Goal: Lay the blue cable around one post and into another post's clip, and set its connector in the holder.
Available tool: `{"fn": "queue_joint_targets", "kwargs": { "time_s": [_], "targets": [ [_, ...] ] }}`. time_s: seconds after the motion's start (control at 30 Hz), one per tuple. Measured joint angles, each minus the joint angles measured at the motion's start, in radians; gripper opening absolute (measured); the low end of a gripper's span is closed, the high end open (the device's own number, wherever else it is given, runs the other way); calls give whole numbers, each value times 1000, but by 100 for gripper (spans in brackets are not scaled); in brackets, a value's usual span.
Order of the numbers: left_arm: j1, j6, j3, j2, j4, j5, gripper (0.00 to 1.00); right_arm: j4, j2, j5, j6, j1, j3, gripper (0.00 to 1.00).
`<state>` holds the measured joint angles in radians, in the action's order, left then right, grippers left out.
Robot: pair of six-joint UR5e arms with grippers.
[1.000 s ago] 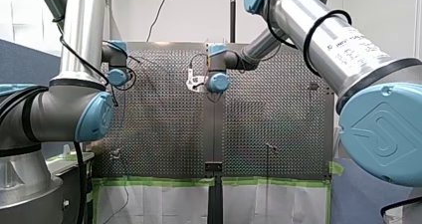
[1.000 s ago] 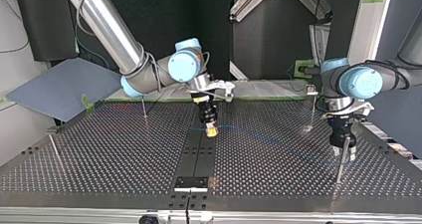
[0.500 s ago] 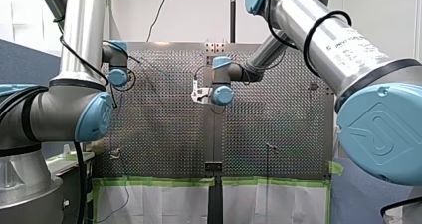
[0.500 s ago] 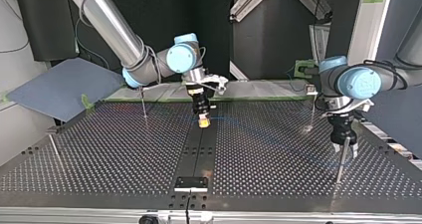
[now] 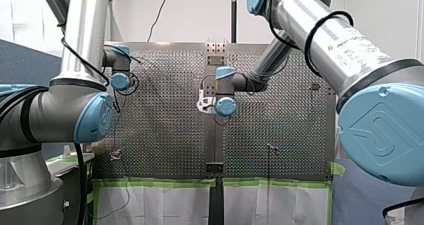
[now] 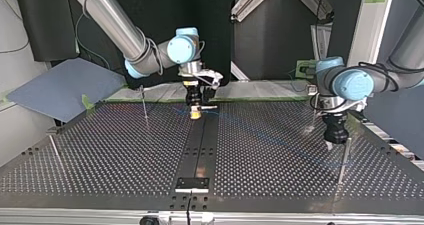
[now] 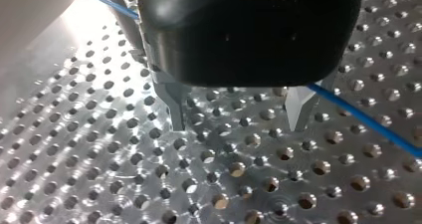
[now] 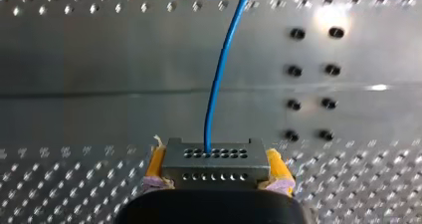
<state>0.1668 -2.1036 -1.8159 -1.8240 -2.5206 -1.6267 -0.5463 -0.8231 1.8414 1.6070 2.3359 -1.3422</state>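
The right gripper (image 6: 196, 110) has its yellow pads (image 8: 155, 165) pinching the grey connector (image 8: 214, 158) by its two short sides. This leaves free the face with the holes and the blue cable (image 8: 219, 79) coming out of it. That grip looks chosen so the block can go into a holder end first, though which fixture is the holder cannot be told here. In the top view this gripper hangs just over the perforated table (image 6: 100, 150), at about twelve o'clock from its middle, above the dark centre strip (image 6: 200, 145).

The left gripper (image 7: 238, 118) has its metal fingers (image 7: 175, 102) spread, with nothing between them. The cable passes just beside one finger and on behind the gripper body, raised off the table. In the top view this gripper is at about three to four o'clock, just beside a thin upright post (image 6: 344, 157). A faint blue line runs from the connector towards it. Judged from that, the left arm is placed to guide the cable round the post while the right arm holds the connector end. Neither the routing nor the seating looks done yet.
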Motion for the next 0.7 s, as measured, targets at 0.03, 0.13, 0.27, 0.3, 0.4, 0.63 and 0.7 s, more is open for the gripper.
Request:
{"fn": "queue_joint_targets", "kwargs": {
  "time_s": [0.03,0.13,0.27,0.3,0.4,0.63,0.7],
  "targets": [
    [-1,0,0,-1,0,0,100,-7,0,7,0,0,-7,0],
    [-4,0,0,-3,0,-2,100,-30,0,30,-2,0,-30,0],
    [-7,1,0,-3,0,-6,100,-66,0,66,-3,-3,-66,0],
    [-7,1,0,-3,0,-7,100,-75,0,75,-3,-4,-75,0],
    [-7,1,0,-3,0,-7,100,-102,1,102,-4,-8,-102,0],
    [-8,0,0,-3,-2,-9,100,-166,2,166,-12,-26,-166,0],
    [-8,-1,0,-3,-3,-9,100,-186,4,186,-16,-34,-186,0]
  ]
}}
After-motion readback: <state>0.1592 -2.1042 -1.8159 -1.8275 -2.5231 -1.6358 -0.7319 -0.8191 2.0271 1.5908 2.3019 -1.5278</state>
